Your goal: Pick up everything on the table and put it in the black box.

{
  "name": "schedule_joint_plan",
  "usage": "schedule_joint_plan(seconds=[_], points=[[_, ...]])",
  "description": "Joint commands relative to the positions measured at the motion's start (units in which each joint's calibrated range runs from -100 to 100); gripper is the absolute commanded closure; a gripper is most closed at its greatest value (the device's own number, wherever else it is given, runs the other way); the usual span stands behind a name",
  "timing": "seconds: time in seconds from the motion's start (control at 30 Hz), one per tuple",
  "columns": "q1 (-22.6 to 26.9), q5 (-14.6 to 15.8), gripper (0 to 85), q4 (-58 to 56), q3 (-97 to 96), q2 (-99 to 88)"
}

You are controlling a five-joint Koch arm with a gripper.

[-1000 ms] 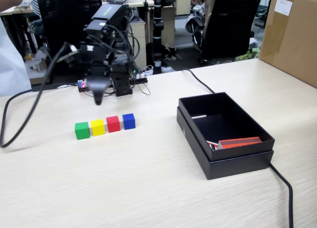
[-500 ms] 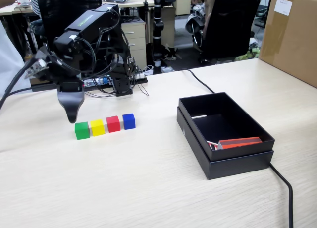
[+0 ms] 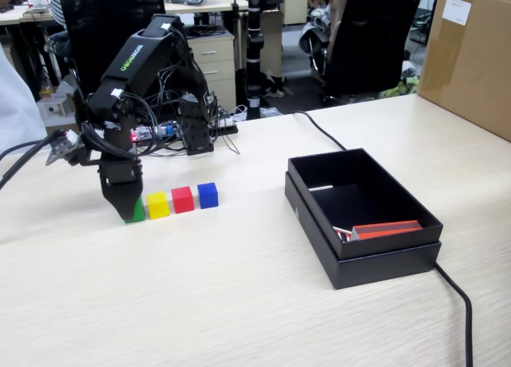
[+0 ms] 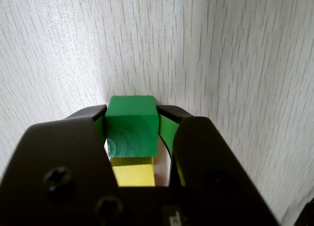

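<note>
Four cubes stand in a row on the table in the fixed view: green (image 3: 138, 213), yellow (image 3: 157, 204), red (image 3: 183, 199) and blue (image 3: 207, 195). My gripper (image 3: 126, 211) points down at the left end of the row and covers most of the green cube. In the wrist view the gripper (image 4: 132, 113) has one jaw against each side of the green cube (image 4: 131, 130), which rests on the table. The yellow cube (image 4: 132, 171) sits right beside it. The black box (image 3: 383, 263) stands open to the right.
The box holds a flat red item (image 3: 387, 229) and a white stick (image 3: 321, 187). A black cable (image 3: 455, 295) runs along the table past the box. A cardboard carton (image 3: 471, 56) stands at the far right. The arm's base and wiring (image 3: 196, 128) are behind the cubes.
</note>
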Motion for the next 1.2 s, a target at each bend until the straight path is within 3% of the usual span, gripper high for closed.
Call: schedule_joint_plan(seconds=[0.0, 0.17, 0.3, 0.4, 0.57, 0.6, 0.67, 0.73, 1.07, 1.17], points=[[0.0, 0.3, 74.2, 1.2, 4.1, -0.3], [-0.4, -0.1, 78.9, 0.3, 10.3, -6.9], [3.2, 2.2, 78.9, -0.2, 17.2, -17.5], [11.5, 6.9, 78.7, -0.2, 21.2, -22.3], [21.9, 11.6, 78.7, -0.3, 26.3, -22.1], [25.4, 12.7, 78.7, -0.3, 29.3, -19.1], [27.4, 13.3, 78.7, -0.3, 31.7, -16.4], [33.4, 14.9, 78.7, -0.3, 38.7, 0.2], [36.9, 17.3, 77.9, -3.4, 50.7, 25.1], [36.8, 18.3, 68.9, -6.2, 49.7, 28.6]])
